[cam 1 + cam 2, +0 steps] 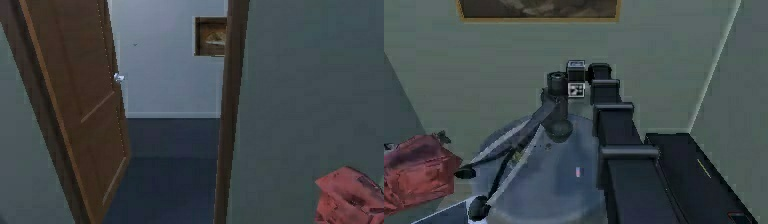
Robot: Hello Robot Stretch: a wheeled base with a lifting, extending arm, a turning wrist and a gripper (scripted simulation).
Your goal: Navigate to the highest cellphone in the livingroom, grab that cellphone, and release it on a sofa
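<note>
My arm (624,150) rises as a dark bar from the bottom of the arm side view, with two white marked squares (576,76) at its far end. The gripper (472,188) hangs left of them, and its thin fingers (504,150) slant down to the left over a grey round table (549,190). It holds nothing. A red bag-like thing (419,170) lies close to the fingertips.
A brown door (80,110) stands ajar at the forward view's left, beside a wooden door frame (232,110). Dark floor (170,160) runs beyond to a wall with a framed picture (210,36). A red thing (352,195) lies bottom right. A dark low cabinet (694,175) stands beside the arm.
</note>
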